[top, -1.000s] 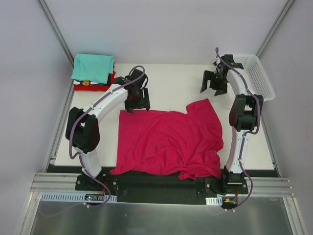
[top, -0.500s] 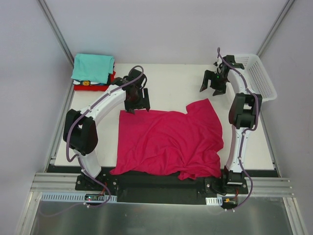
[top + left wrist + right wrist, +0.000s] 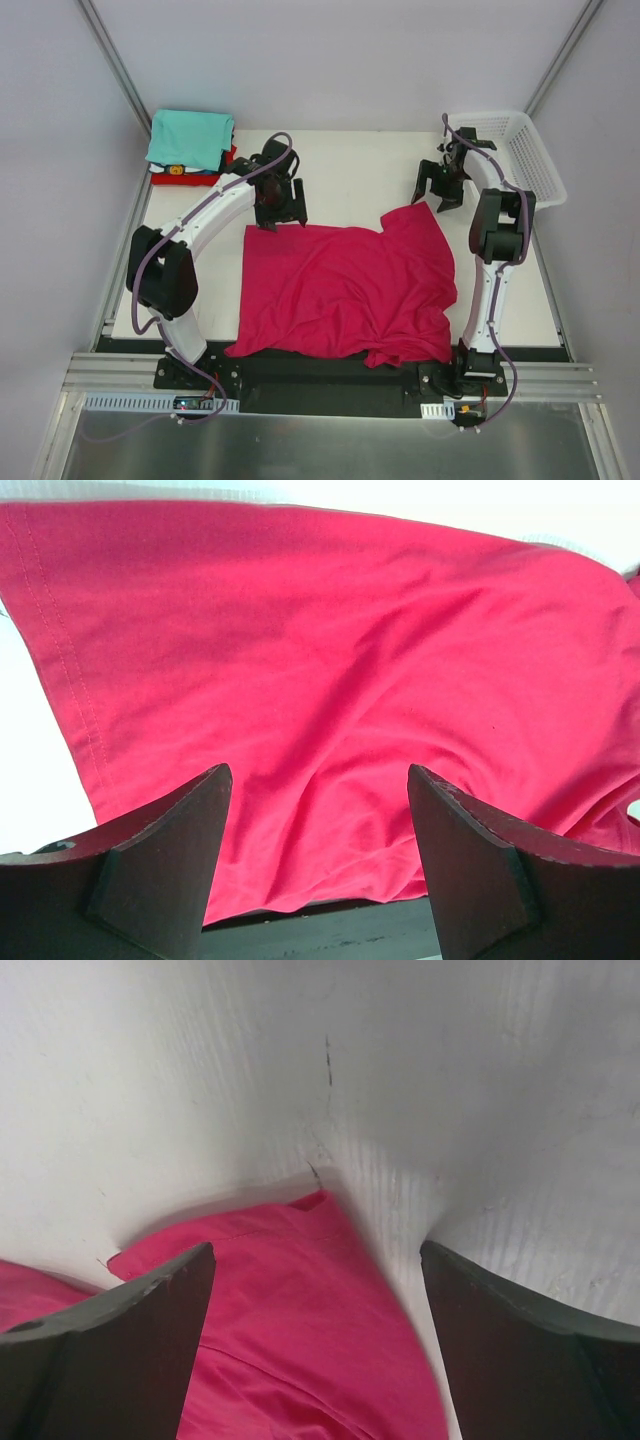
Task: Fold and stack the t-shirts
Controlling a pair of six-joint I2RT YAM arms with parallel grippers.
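Showing a white table [image 3: 350, 165] boxed in by pale grey walls [image 3: 330, 60] and slanting metal posts [image 3: 112, 60], a white mesh basket [image 3: 532, 150] at its far right edge. Setting 1 magenta t-shirt [image 3: 345, 290] on the near middle of that surface, spread out but rumpled, wider side to side than front to back, long axis running left to right, 1 peaked corner pointing far right; collar not made out. Keeping folded t-shirts [image 3: 190, 140], teal over red, in the far left corner. Catching the left gripper [image 3: 285, 215] spread over the shirt's far left edge and the right gripper [image 3: 436, 195] spread wide just beyond the peaked corner, both pinching nothing.
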